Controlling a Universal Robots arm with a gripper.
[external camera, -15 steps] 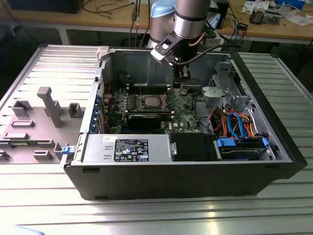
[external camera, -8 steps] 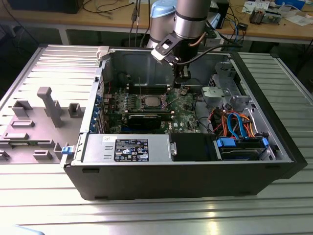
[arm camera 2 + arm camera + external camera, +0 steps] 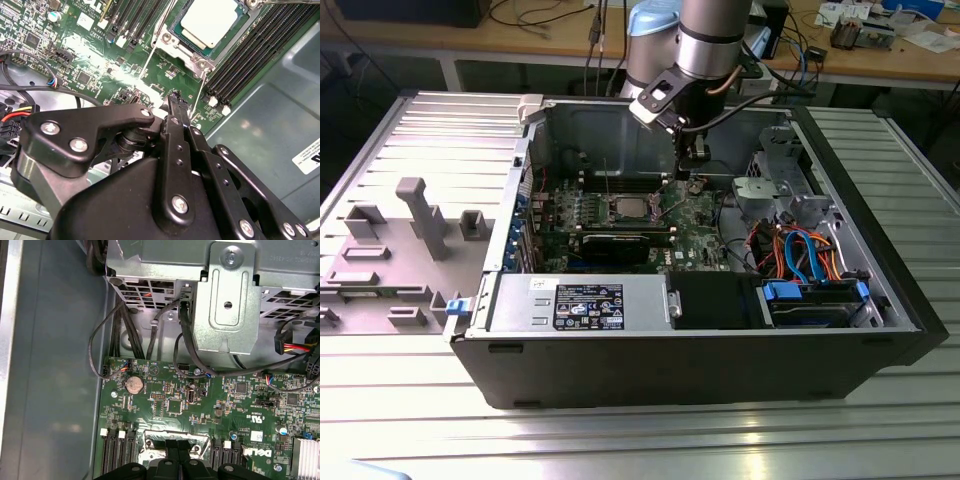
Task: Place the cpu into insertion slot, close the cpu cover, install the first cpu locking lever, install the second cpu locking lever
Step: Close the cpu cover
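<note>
The cpu (image 3: 209,20), a dull silver-beige square, sits in the insertion slot (image 3: 192,50) on the green board. A silvery frame, the cpu cover (image 3: 172,42), lies around it. Two thin wire levers (image 3: 149,65) stand up from the socket's corners. In the exterior view the cpu (image 3: 625,207) is at mid-board, and my gripper (image 3: 693,162) hangs just to its right, low over the board. My gripper (image 3: 175,97) has its black fingers together with nothing between them, the tip close beside one wire lever (image 3: 199,92). The first wrist view has the fingers (image 3: 172,460) in front of the socket frame (image 3: 150,440).
The open computer case (image 3: 880,300) lies on a slatted metal table. Long black memory slots (image 3: 260,45) flank the socket. A silver drive cage (image 3: 225,295) with dangling cables stands past the board. A power supply (image 3: 580,305) and a blue-handled drive bay (image 3: 815,300) fill the near side.
</note>
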